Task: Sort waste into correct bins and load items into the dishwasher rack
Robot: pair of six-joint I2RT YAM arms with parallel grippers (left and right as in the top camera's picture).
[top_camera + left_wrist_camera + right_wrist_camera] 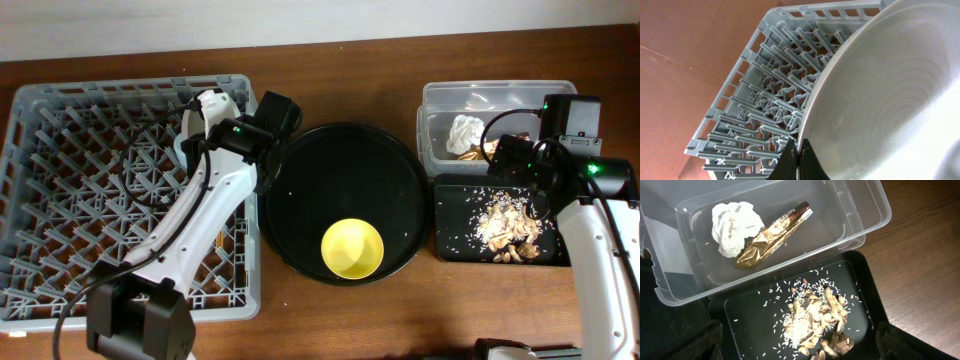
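My left gripper (799,155) is shut on the rim of the pale round plate (890,90), holding it on edge over the grey dishwasher rack (765,100). From overhead the plate (207,108) stands at the rack's (60,200) back right part. My right gripper (800,345) hangs open above the black rectangular tray (745,315), which holds beige food scraps (815,317) and scattered rice. The clear tub (850,210) behind it holds the crumpled white napkin (732,227) and the gold wrapper (772,237). The yellow bowl (352,248) sits upright in the round black tray (300,190).
The round black tray lies between the rack and the two bins. The left arm (200,215) stretches across the rack's right side. Brown tabletop (350,60) shows behind the tray, and a pale wall runs along the far edge.
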